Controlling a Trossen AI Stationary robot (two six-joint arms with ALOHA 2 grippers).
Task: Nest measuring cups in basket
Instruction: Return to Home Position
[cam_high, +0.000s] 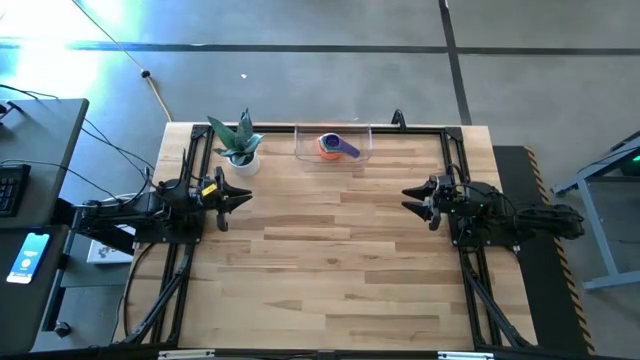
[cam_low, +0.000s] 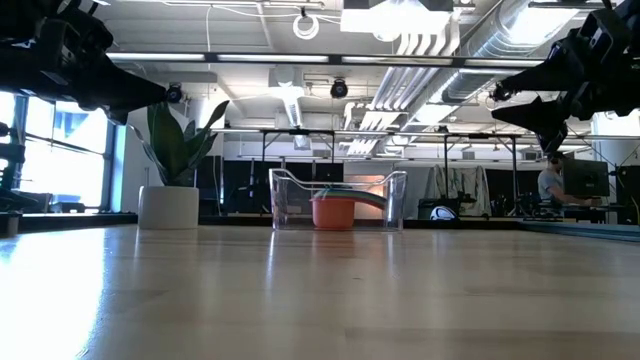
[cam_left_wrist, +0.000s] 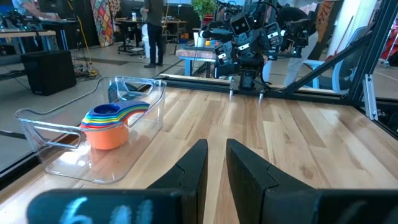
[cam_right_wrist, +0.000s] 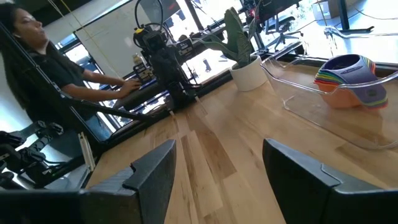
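Note:
The measuring cups (cam_high: 335, 146) sit nested in one stack, orange outermost and purple on top, upright on the floor of the clear basket (cam_high: 300, 152) at the middle of the table's far edge. The left wrist view shows the stack (cam_left_wrist: 109, 121) inside the basket's wall (cam_left_wrist: 62, 149). It shows in the right wrist view (cam_right_wrist: 348, 78) too. My left gripper (cam_high: 247, 197) hangs level at the table's left side, fingers a narrow gap apart (cam_left_wrist: 213, 146), nothing between them. My right gripper (cam_high: 405, 196) hangs level at the right side, partly open (cam_right_wrist: 219, 146) and empty.
A white plant pot (cam_high: 240, 160) with a green plant stands left of the basket. Black frame rails (cam_high: 190, 250) run along the table's left, right and far edges. Bare wood lies between the two arms. A person (cam_right_wrist: 37, 62) sits beyond the table's left side.

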